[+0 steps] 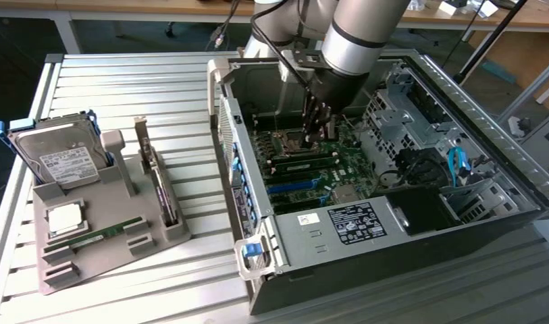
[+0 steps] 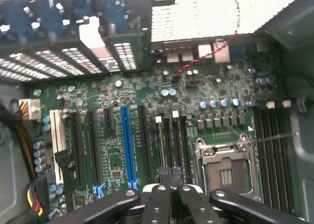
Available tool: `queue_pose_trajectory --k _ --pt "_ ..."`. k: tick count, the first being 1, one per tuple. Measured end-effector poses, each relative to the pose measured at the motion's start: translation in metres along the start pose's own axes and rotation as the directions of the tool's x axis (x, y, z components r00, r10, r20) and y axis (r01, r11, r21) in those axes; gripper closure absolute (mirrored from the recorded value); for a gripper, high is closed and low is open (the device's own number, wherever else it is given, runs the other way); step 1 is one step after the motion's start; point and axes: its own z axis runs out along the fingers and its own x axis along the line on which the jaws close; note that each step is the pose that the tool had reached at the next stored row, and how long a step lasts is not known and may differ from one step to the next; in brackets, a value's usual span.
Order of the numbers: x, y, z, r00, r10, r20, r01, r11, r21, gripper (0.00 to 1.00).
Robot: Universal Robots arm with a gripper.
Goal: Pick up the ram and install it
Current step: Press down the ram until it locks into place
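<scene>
Green ram stands on its long edge in the grey holder tray at the exterior view's lower left, well apart from the gripper, which reaches down inside the open computer case over the motherboard. At the wrist view's bottom edge, the jaws appear together and empty above the slots beside the processor socket, perhaps lined up there for seating.

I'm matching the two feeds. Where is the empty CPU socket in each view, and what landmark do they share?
Exterior view: the CPU socket is on the motherboard inside the open case, near the middle of the picture.
Wrist view: the CPU socket is the open metal frame between two groups of long dark slots.
Shared landmark: the blue expansion slot on the same board.
</scene>
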Motion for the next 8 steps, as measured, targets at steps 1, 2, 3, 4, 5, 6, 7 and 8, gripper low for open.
queue_pose_trajectory --k 1,2,3,4,5,6,7,8 --pt "0.0 0.0 0.0002 0.9997 0.026 0.0016 -0.026 0.9997 0.0009 0.88" --pt "0.0 0.0 0.0006 0.9984 0.056 0.0037 -0.056 0.9984 0.0017 0.88" --pt "0.0 -0.0001 0.0009 0.9969 0.078 0.0048 -0.078 0.9969 0.0023 0.88" --pt "0.0 -0.0001 0.001 0.9956 0.094 0.0054 -0.094 0.9956 0.0028 0.88" --pt "0.0 -0.0001 0.0012 0.9938 0.111 0.0063 -0.111 0.9939 0.0033 0.88" --pt "0.0001 -0.0001 0.0015 0.9917 0.128 0.0074 -0.128 0.9917 0.0037 0.88" --pt "0.0001 -0.0001 0.0017 0.9869 0.161 0.0096 -0.161 0.9869 0.0045 0.88" --pt "0.0001 -0.0001 0.0019 0.9803 0.197 0.012 -0.197 0.9804 0.0052 0.88"
